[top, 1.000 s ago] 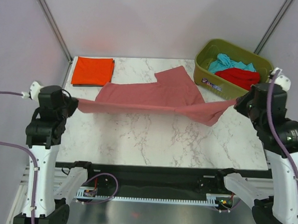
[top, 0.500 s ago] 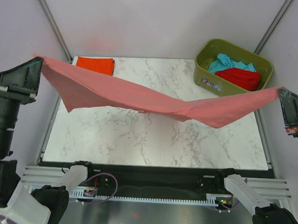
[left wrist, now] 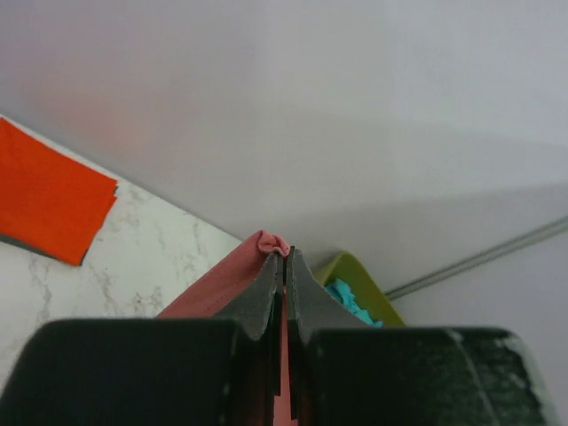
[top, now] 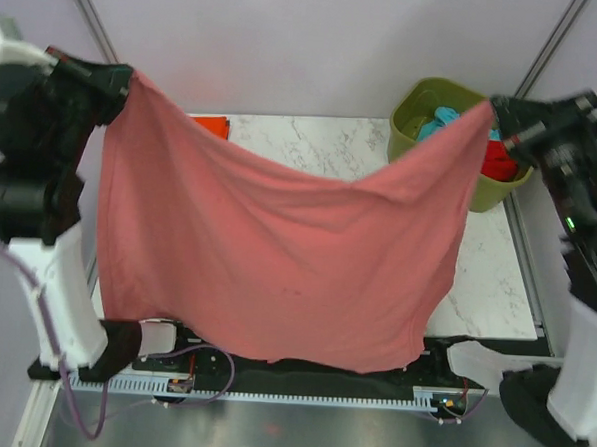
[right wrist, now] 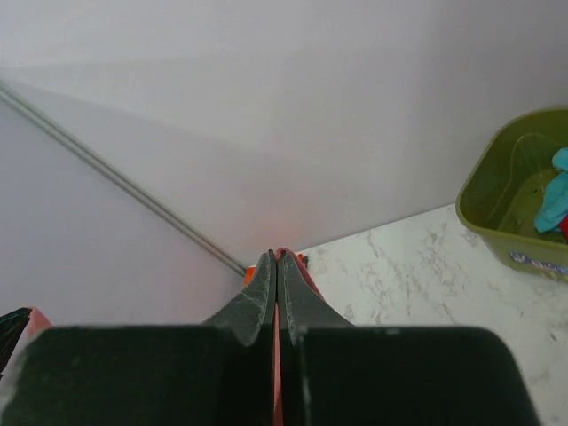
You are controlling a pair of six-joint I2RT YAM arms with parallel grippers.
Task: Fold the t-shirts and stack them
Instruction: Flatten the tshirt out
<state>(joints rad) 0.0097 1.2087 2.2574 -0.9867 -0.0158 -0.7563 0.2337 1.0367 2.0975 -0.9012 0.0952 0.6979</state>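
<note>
The dusty pink t-shirt (top: 277, 252) hangs spread in the air like a curtain, high above the table. My left gripper (top: 126, 77) is shut on its upper left corner; the pinched cloth (left wrist: 271, 241) shows at the left gripper's (left wrist: 286, 257) fingertips. My right gripper (top: 492, 116) is shut on the upper right corner, with pink cloth (right wrist: 297, 266) beside the right gripper's (right wrist: 276, 257) fingertips. A folded orange-red t-shirt (top: 212, 125) lies at the table's back left, mostly hidden by the pink shirt; it shows partly in the left wrist view (left wrist: 44, 195). Teal (top: 444, 119) and red (top: 498, 162) t-shirts lie in the bin.
The olive-green plastic bin (top: 501, 189) stands at the back right of the marble table (top: 486, 283); it also shows in the right wrist view (right wrist: 510, 204) and the left wrist view (left wrist: 351, 271). The hanging shirt hides most of the tabletop. Grey walls enclose the back and sides.
Both arms have risen high, lifting the pink shirt from a low stretched band to a full hanging sheet whose hem reaches the table's near edge.
</note>
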